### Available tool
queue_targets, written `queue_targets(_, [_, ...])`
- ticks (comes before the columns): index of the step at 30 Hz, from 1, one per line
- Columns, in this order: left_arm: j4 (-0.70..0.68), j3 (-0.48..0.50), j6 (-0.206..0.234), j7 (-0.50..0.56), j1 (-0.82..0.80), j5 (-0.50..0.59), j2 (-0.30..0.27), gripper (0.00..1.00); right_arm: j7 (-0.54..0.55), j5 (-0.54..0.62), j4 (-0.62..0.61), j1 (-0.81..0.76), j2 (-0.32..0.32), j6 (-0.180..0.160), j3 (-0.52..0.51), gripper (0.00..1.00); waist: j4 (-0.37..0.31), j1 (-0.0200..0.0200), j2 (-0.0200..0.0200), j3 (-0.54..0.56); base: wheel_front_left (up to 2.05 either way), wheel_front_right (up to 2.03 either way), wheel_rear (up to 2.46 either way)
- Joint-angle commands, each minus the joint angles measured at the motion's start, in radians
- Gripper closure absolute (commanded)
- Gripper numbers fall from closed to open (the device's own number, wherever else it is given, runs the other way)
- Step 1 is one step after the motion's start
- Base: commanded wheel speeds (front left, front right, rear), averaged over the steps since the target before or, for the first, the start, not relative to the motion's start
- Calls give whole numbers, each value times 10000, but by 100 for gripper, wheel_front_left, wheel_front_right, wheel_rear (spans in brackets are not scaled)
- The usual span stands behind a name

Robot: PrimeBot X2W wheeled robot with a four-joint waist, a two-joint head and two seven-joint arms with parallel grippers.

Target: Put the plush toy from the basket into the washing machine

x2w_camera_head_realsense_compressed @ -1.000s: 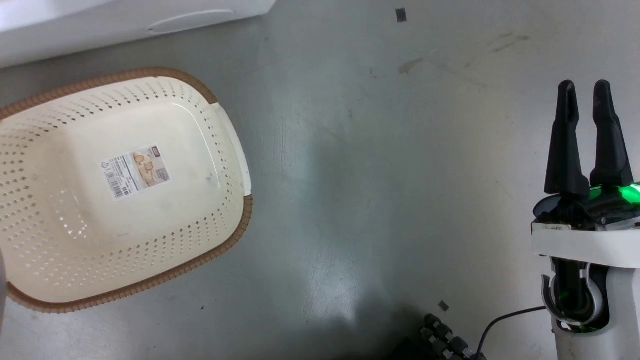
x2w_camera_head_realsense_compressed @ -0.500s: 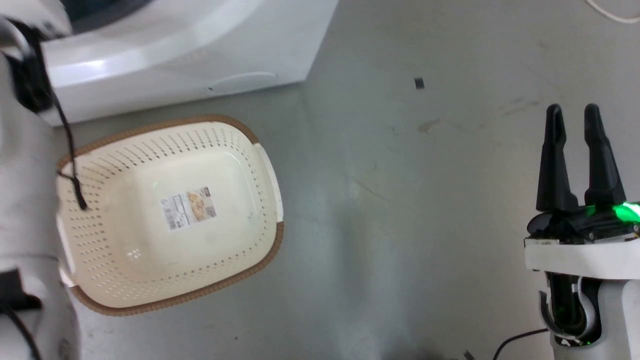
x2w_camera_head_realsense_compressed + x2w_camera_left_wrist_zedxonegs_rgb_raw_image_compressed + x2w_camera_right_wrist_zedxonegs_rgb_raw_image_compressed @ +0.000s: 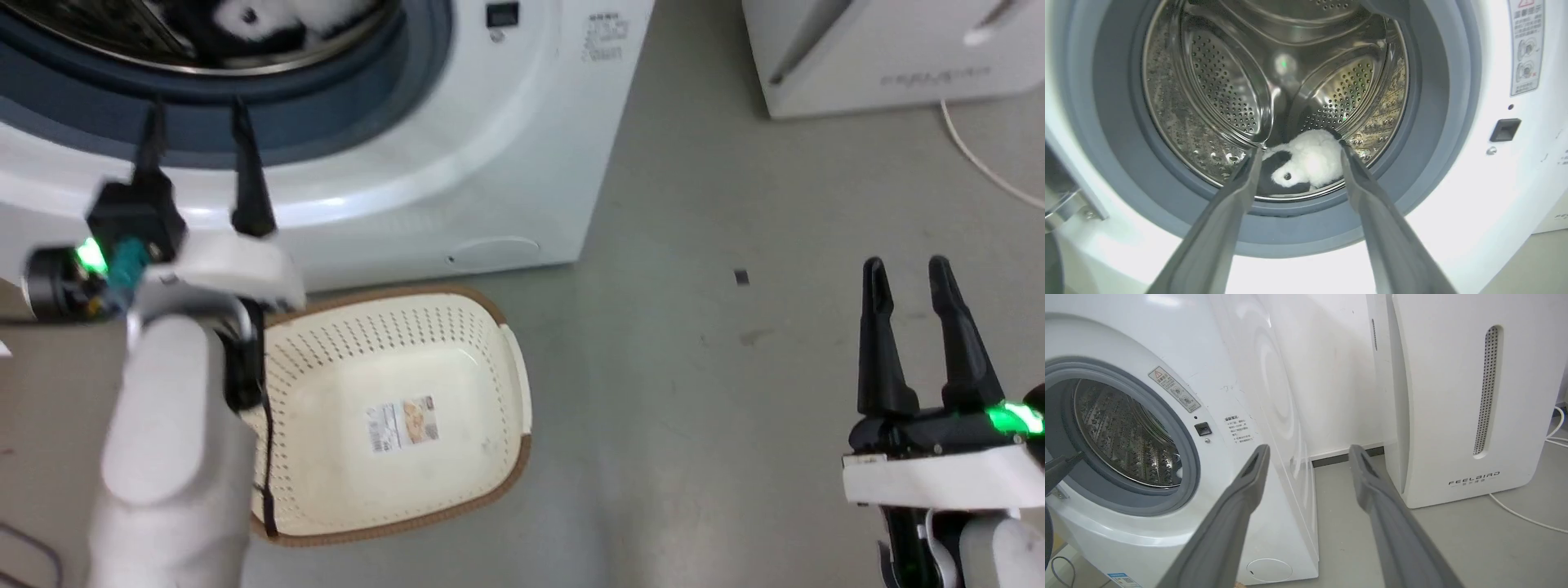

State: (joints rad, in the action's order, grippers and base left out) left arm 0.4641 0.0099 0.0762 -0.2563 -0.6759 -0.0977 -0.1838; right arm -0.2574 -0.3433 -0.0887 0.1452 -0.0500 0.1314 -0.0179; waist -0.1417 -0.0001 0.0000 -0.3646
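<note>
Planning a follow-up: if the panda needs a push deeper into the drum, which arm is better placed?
Left. The left gripper is open at the mouth of the washing machine, fingers framing the plush toy in the drum. The right gripper hangs over the floor, aimed past the machine's side.

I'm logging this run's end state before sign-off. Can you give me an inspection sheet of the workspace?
Surface: grey floor, lightly stained.
Job's things: plush toy lies inside the washing machine; basket stands on the floor before it, empty but for its label.
Clutter: small dark scrap on the floor.
Grippers: left gripper open, empty, in front of the opening; right gripper open, empty, over the floor.
Cables: white cable on the floor; black cable along the left arm.
Surroundings: white appliance right of the washing machine.
</note>
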Motion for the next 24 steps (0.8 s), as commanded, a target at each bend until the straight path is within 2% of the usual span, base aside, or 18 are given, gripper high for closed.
queue_targets(1, [-298,-49,-55,-55,581,129,124,0,-44,128,69,-249,-2,-7,-76,0,513,1,0,852,0,0,0])
queue_targets(10, [-1575,-48,44,-55,3145,404,613,0,-44,1204,374,-1057,-2,-7,-310,0,1080,1,0,2103,0,0,0])
queue_targets(24, [-2443,-367,-335,-55,6052,562,1008,0,-44,1757,743,-2331,-2,-7,-670,0,1555,1,0,3442,0,0,0])
